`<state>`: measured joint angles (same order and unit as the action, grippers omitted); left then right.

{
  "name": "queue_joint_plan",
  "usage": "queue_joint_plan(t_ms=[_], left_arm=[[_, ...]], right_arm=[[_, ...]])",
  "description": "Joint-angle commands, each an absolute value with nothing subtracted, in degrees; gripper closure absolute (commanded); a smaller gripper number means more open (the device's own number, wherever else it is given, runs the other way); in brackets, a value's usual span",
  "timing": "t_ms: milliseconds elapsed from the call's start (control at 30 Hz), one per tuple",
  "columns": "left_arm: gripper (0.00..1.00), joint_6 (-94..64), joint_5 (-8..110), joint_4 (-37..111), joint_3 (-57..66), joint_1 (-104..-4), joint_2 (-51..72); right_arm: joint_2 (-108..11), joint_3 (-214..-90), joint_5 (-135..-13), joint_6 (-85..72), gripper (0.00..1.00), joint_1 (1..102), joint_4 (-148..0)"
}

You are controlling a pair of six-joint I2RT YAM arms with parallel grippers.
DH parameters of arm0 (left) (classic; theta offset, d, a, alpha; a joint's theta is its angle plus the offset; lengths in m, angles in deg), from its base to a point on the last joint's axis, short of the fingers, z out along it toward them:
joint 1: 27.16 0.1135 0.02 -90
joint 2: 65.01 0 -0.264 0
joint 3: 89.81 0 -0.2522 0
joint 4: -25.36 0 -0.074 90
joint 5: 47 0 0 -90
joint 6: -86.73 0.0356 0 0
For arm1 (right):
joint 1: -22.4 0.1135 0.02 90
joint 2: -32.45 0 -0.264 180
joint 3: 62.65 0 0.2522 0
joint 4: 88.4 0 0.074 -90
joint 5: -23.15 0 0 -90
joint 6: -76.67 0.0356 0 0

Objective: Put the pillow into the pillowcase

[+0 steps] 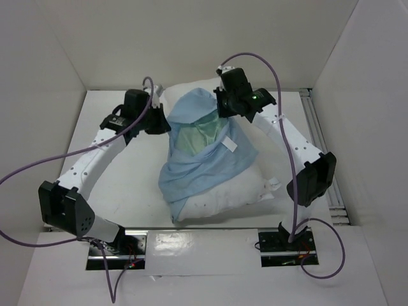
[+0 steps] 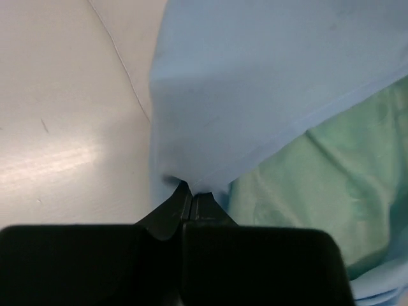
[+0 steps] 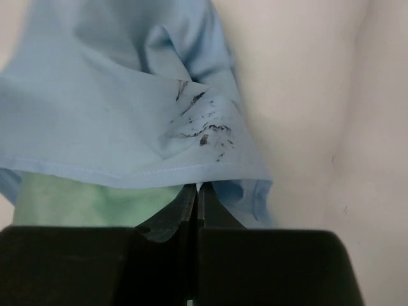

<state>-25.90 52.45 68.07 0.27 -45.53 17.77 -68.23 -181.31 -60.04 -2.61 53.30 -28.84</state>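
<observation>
The white pillow (image 1: 239,188) lies on the table, its near end showing, its far corner (image 1: 167,90) behind the left gripper. The light blue pillowcase (image 1: 207,172) is draped over it, mouth held open at the far end, sea-green inside (image 1: 201,137) showing. My left gripper (image 1: 159,121) is shut on the pillowcase's left hem (image 2: 191,186). My right gripper (image 1: 224,105) is shut on the right hem (image 3: 199,182). Dark smudges (image 3: 204,127) mark the blue cloth in the right wrist view. A small white label (image 1: 229,144) sits on the case.
White walls enclose the table on the left, far and right sides. A metal rail (image 1: 319,137) runs along the right edge. Purple cables (image 1: 38,167) loop from both arms. The arm bases (image 1: 284,242) stand at the near edge.
</observation>
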Motion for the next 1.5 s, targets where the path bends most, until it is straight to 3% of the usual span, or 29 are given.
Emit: queue_joint_plan(t_ms=[0,200,467,833,933,1033,1067,1100,1133,1167,1200,1333,1467], left_arm=[[1.0,-25.06,50.83,67.41,-10.56,-42.37,12.7],[1.0,-27.08,46.62,68.04,-26.74,-35.08,8.64],[1.0,-27.62,28.79,66.29,-35.72,-30.24,0.83],[1.0,-21.03,18.3,64.08,-41.26,-30.24,1.87],[1.0,-19.96,16.46,66.87,-42.83,-30.24,6.59],[1.0,-19.96,17.06,70.05,-44.42,-30.24,10.48],[1.0,-19.96,18.12,72.76,-45.73,-30.24,12.75],[1.0,-20.57,20.56,74.18,-45.74,-30.24,13.73],[1.0,-21.19,21.72,75.41,-46.35,-29.72,14.52],[1.0,-21.72,23.38,76.46,-46.36,-29.1,15.14],[1.0,-22.24,27.75,77.08,-45.31,-28.14,15.15],[1.0,-25.22,34.2,77.61,-41.0,-24.36,15.15],[1.0,-27.87,36.5,77.0,-37.05,-21.36,15.15]], right_arm=[[-62.92,-190.74,-56.3,-4.09,1.0,57.1,-29.81],[-57.38,-194.72,-58.75,-5.15,1.0,62.38,-40.34],[-48.93,-181.7,-68.15,-5.51,1.0,65.99,-68.91],[-67.88,-191.36,-76.86,-1.81,1.0,68.28,-74.63],[-77.01,-199.08,-77.57,-0.41,1.0,67.75,-74.64],[-89.56,-215.57,-80.71,1.96,1.0,65.39,-65.8],[-92.24,-221.02,-81.69,2.66,0.95,64.68,-57.67],[-94.0,-227.86,-83.0,3.28,0.51,63.11,-54.46],[-94.02,-227.93,-84.06,3.81,0.24,62.4,-52.08],[-91.5,-225.76,-82.68,3.81,0.08,61.78,-50.57],[-88.78,-217.73,-80.75,3.81,0.0,61.25,-48.82],[-75.06,-199.16,-68.19,1.89,0.0,57.05,-40.39],[-67.93,-191.48,-53.25,0.38,0.0,56.49,-24.22]])
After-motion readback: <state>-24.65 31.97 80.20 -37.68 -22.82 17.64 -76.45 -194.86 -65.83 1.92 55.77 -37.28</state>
